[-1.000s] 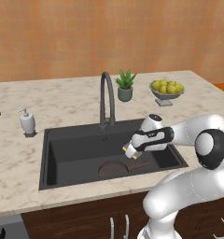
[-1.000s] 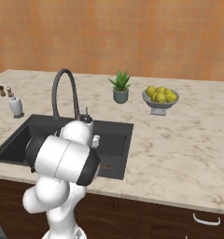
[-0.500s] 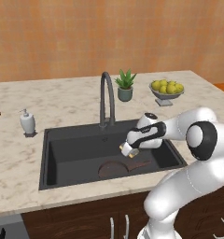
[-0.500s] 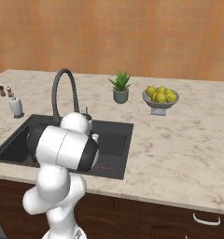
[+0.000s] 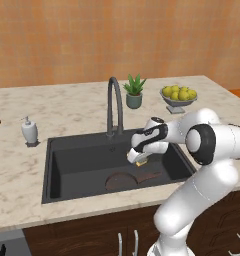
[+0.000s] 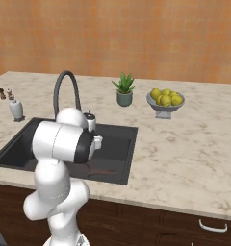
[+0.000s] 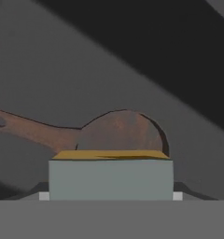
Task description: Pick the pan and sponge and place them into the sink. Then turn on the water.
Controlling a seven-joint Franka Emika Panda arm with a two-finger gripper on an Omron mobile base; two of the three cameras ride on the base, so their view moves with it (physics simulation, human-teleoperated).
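The gripper, at the centre of the left base view, holds the sponge between its jaws over the sink, the yellow block with its grey-green face lying across the lower middle of the hand view. In the last second the arm has drawn in and swung the sponge from the right part of the basin toward its middle, so that it hangs above the pan, which lies on the sink floor, its brown handle reaching right. By the look of it, the pan's part of the task is done and the sponge is near its release; the water remains to be turned on at the faucet, which arches at upper centre behind the basin. Counted across the counter: one pan, one sponge, one sink, one faucet, one soap pump bottle at left, one potted plant, and one fruit bowl at upper right.
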